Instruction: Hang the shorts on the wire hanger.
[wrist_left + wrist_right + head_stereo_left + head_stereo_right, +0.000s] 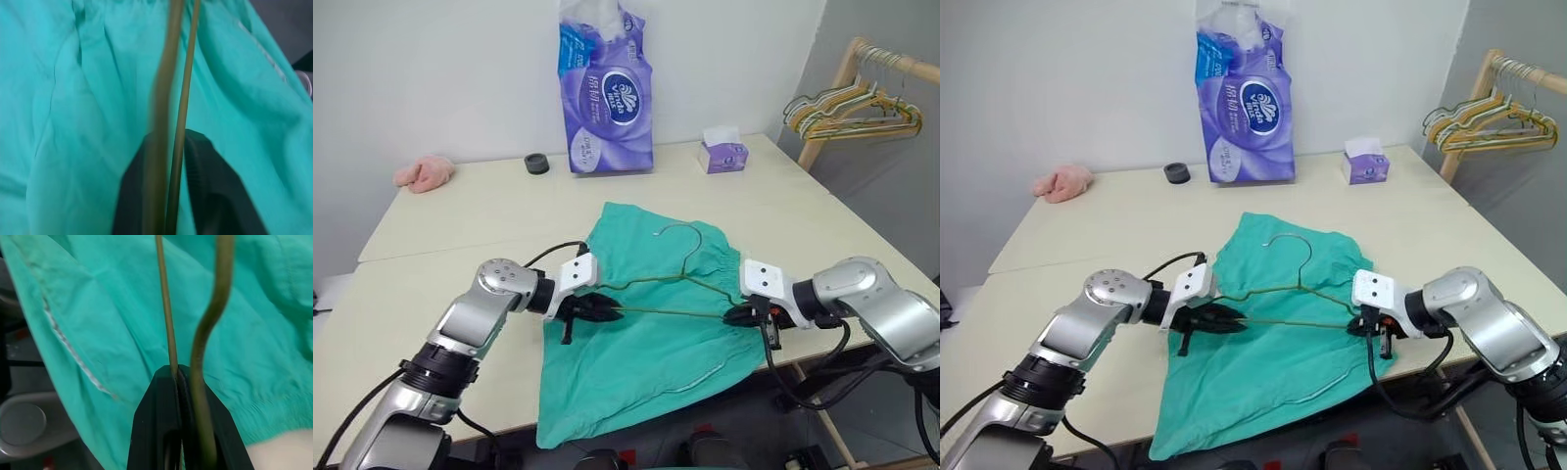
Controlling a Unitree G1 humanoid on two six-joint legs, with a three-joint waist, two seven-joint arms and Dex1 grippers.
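Observation:
The teal shorts [636, 367] lie spread on the table [460, 215], with their lower edge drooping over the front. Just above them the wire hanger [677, 313] is held roughly level, its hook [680, 231] pointing away from me. My left gripper [610, 313] is starting to open at the hanger's left corner; in the left wrist view both wires [183, 98] run between its black fingers [215, 191]. My right gripper [736, 315] is shut on the right corner, where its fingers [156, 426] pinch the thin wire [166, 313] over the waistband side of the shorts.
A purple tissue pack [607, 98], a small tissue box [722, 155] and a black roll [536, 164] stand along the table's back. A pink cloth [423, 173] lies at the back left. Bunched hangers [852, 110] hang on a wooden rack at the right.

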